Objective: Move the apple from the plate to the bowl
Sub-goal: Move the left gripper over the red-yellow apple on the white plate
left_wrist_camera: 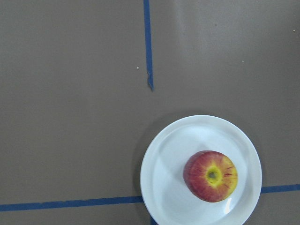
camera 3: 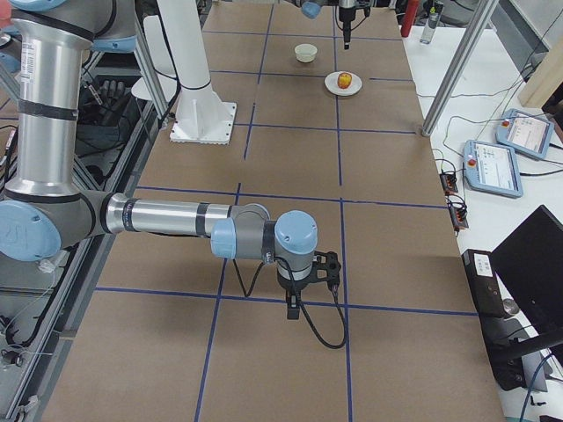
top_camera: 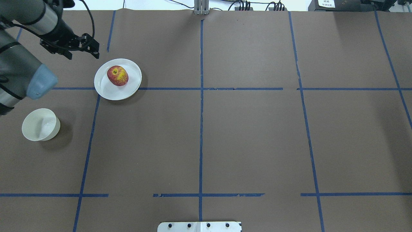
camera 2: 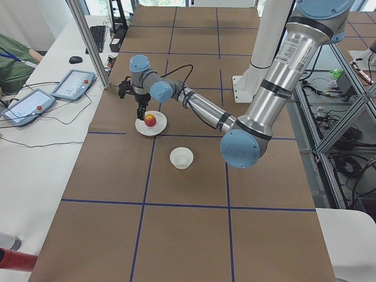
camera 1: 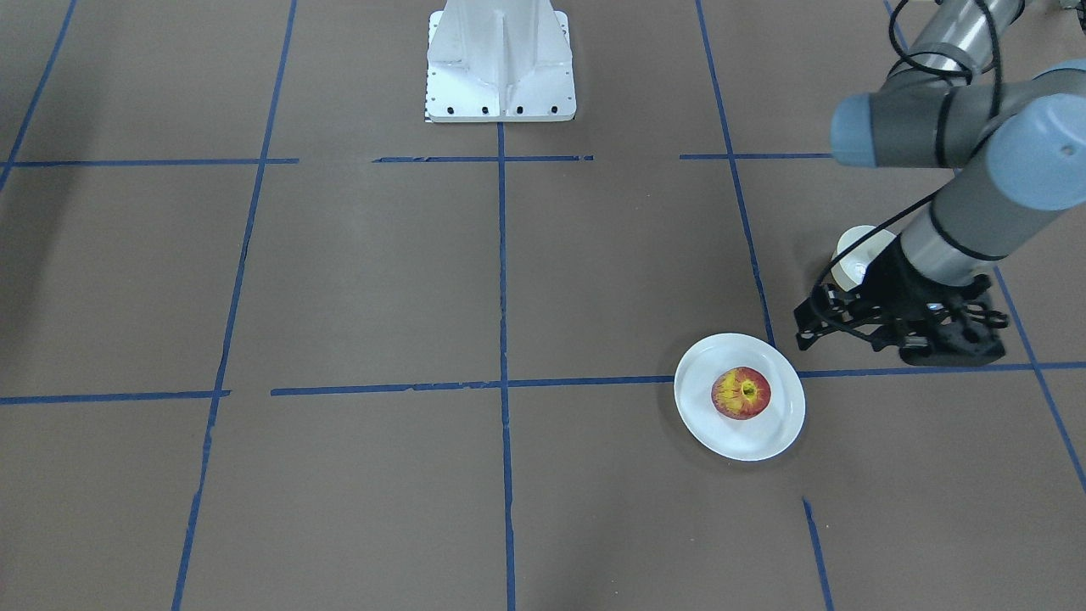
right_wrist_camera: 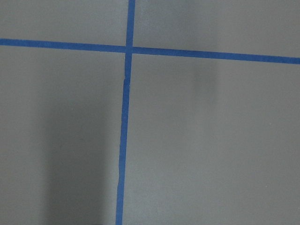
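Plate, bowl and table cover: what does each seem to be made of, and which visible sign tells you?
Plate: glossy white with bright highlights, so probably glazed ceramic or hard plastic. Bowl: thin cream walls with a duller sheen, perhaps plastic or paper; the look leaves it open. Table cover: matte brown with no shine, likely paper sheet.

The overhead view looks from behind the robot, forward and down over the whole surface (top_camera: 251, 135). The front view faces the base (camera 1: 501, 64) from the far side, steeply down. Two side views look along the surface from its left and right ends, the left one much nearer the plate (top_camera: 109, 91). All four share plate, apple (top_camera: 117, 75) and bowl (top_camera: 41, 124). The left wrist view looks straight down, close, on plate and apple; the right wrist view shows only tape (right_wrist_camera: 123, 140) on the surface.
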You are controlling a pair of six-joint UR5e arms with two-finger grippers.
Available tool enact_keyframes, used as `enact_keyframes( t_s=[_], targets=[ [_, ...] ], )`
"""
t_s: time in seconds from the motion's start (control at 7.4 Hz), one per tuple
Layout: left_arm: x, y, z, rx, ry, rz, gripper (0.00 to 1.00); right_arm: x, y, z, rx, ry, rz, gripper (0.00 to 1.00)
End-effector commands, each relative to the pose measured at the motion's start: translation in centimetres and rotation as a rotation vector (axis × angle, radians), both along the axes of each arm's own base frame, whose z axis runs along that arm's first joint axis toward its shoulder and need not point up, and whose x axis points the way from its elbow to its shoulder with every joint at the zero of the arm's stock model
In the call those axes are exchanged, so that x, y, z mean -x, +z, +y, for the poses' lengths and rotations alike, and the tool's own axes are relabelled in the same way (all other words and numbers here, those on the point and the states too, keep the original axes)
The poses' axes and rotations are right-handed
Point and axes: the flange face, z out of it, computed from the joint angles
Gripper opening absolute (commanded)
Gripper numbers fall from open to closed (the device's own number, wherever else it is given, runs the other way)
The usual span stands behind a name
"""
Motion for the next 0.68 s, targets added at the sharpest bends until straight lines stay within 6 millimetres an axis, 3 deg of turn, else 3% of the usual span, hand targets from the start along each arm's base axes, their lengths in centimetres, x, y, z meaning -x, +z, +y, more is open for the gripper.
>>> enact_keyframes(
  t_s=[0.0,0.41,0.54],
  targets=[
    [-6.3,-0.3,-0.2,0.046,-0.043,-0.054,1.00,0.0,0.0,0.0,0.000,0.000,0.000,1.00],
    [-10.1,2.8,-0.5,0.088,-0.063,-0.030,1.00,0.0,0.1,0.1,0.001,0.000,0.000,1.00],
    [-10.5,3.2,-0.4,0.090,-0.060,-0.030,1.00,0.0,0.0,0.0,0.000,0.000,0.000,1.00]
  ],
)
